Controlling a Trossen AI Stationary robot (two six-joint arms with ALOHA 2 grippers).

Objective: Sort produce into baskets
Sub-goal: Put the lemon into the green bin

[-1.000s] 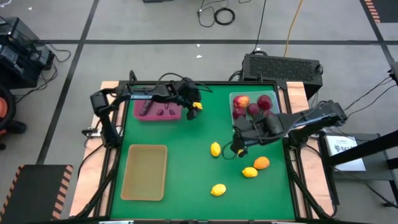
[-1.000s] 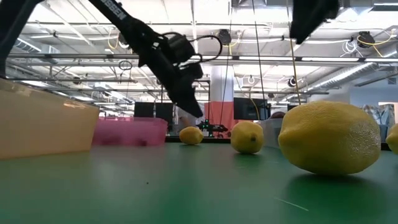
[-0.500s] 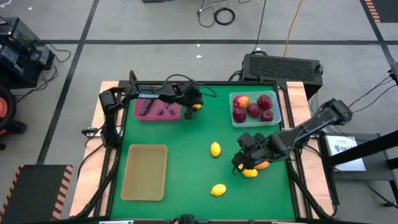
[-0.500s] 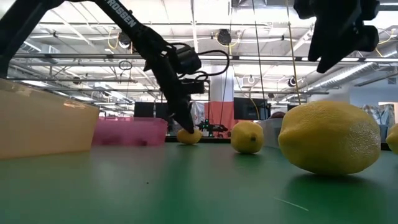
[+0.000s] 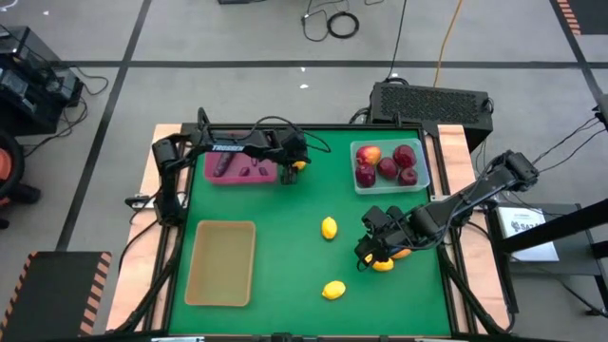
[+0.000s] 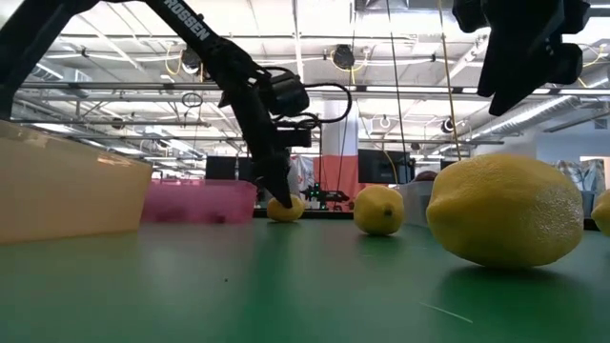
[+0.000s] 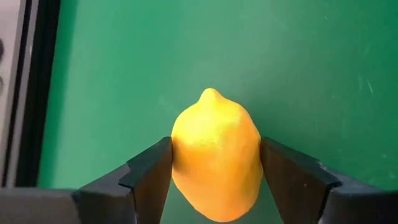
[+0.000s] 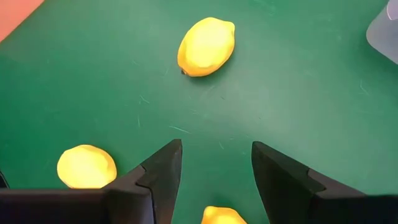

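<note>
Lemon [image 7: 215, 163] clamped in left tool [image 7: 216, 171], right tool [image 8: 213, 163] open

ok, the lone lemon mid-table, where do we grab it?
Across its narrow waist, from straight above. The lemon lies flat, long axis running top-to-bottom in the high view, so fingers go on its left and right flanks; the ends taper and would likely slip. Nothing crowds it. The right gripper, open, hangs nearest; the left gripper is shut on another lemon.

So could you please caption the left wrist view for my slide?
Left pincer closed on a lemon resting on the green table.
</note>
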